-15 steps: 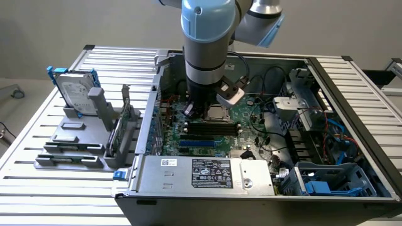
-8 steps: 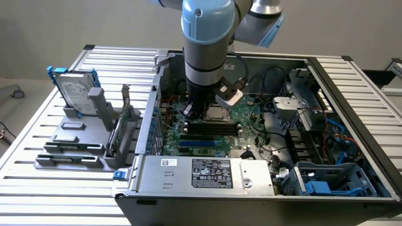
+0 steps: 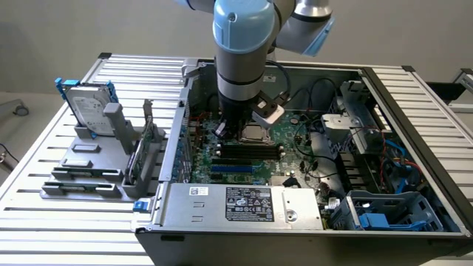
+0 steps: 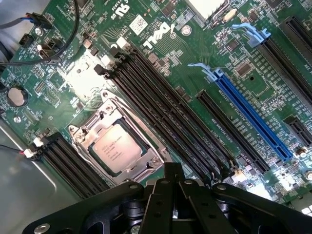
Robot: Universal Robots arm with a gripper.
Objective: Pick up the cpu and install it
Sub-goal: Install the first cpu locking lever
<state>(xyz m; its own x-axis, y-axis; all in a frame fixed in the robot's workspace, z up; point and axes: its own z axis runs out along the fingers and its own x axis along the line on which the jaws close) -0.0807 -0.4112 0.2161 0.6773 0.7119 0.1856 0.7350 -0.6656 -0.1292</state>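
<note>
Down inside the open case (image 3: 414, 138) at centre frame in the exterior view, arm (image 3: 244, 50) plunging from the top edge, gripper (image 3: 235, 132) low over the green board (image 3: 296, 149). Fingers (image 4: 173, 180) pinched together, clenched on nothing, black tips meeting at the bottom centre of the wrist picture. Cpu (image 4: 116, 148) seated flat in the socket (image 4: 117, 146), silvery top with small print facing up, metal frame all around it, lower left of centre in the wrist picture. In the exterior view, cpu (image 3: 255, 132) just right of the fingertips, middle of the frame, socket (image 3: 253, 134) edge peeking beneath the wrist. Fingertips close beside the socket's corner, apart from the chip itself. Black memory slots (image 4: 161, 92) running diagonally past the socket towards the lower right, more black slots (image 4: 68, 161) on its other side at the lower left. Long blue slot (image 4: 253, 117) slanting through the right half of the wrist picture. Round coin battery (image 4: 15, 96) at the far left edge. Outside the case, at the left of the exterior view, hard drive (image 3: 90, 113) standing upright with blue rails in a grey rack (image 3: 85, 177) on the slatted table (image 3: 44, 221). Silver power supply (image 3: 244, 205) with its dark label along the case's near edge, bottom centre.
</note>
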